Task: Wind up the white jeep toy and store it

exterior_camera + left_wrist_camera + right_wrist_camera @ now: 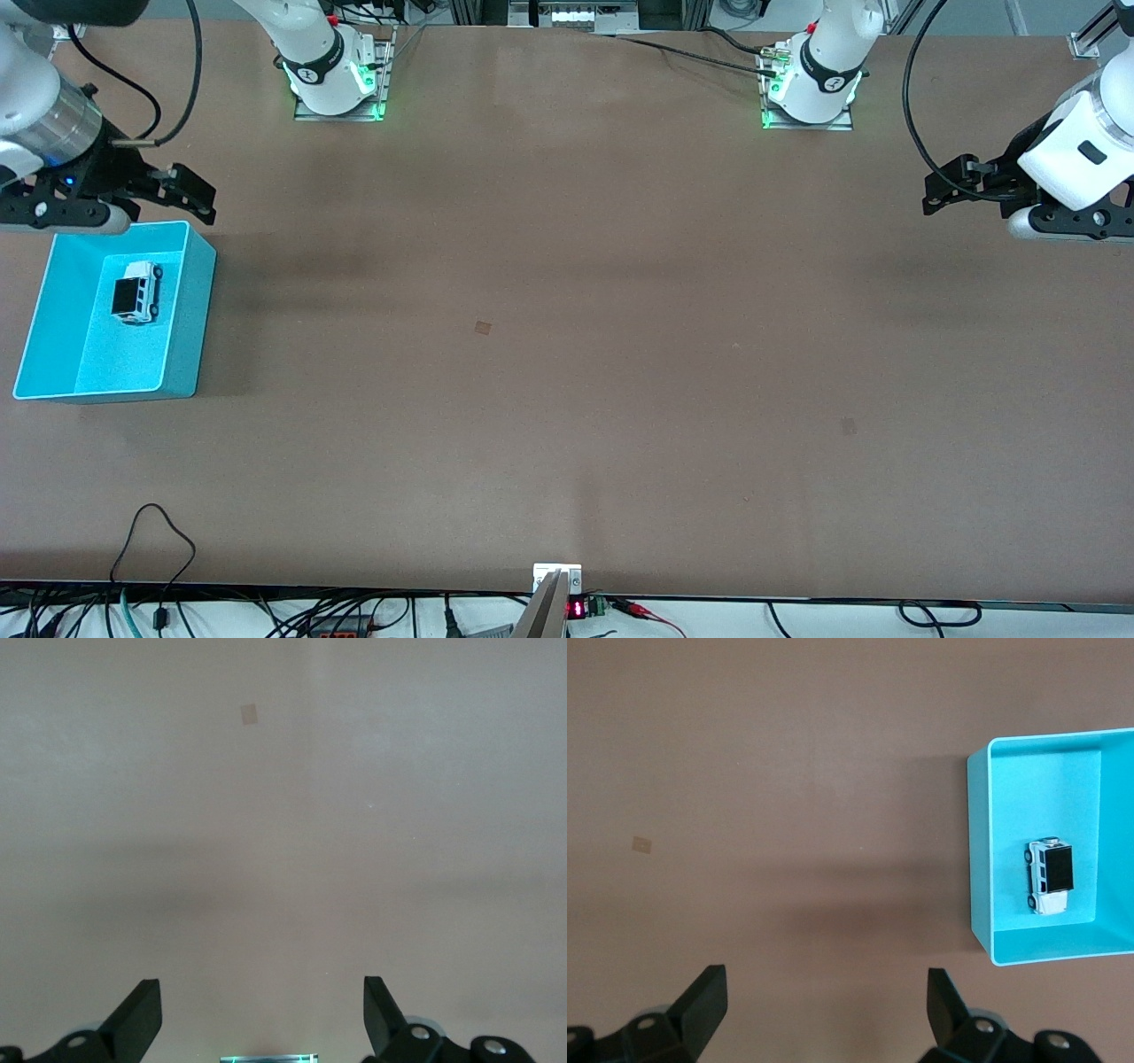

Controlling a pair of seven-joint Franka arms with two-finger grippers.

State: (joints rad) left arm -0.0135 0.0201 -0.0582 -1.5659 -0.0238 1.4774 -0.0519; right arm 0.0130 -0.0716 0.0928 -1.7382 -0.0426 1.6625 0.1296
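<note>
The white jeep toy (pixel 136 291) stands on its wheels inside a teal bin (pixel 190 310) at the right arm's end of the table. It also shows in the right wrist view (pixel 1048 875), inside the bin (pixel 979 859). My right gripper (pixel 182 190) is open and empty, up over the table beside the bin's rim; its jaws (pixel 826 1005) frame bare table. My left gripper (pixel 948 186) is open and empty, and waits over bare table at the left arm's end; its jaws (pixel 262 1010) hold nothing.
A small tape patch (pixel 482 327) lies flat near the table's middle, also visible in the left wrist view (pixel 250 715) and the right wrist view (pixel 642 845). Cables and a small display (pixel 576 609) run along the table's near edge.
</note>
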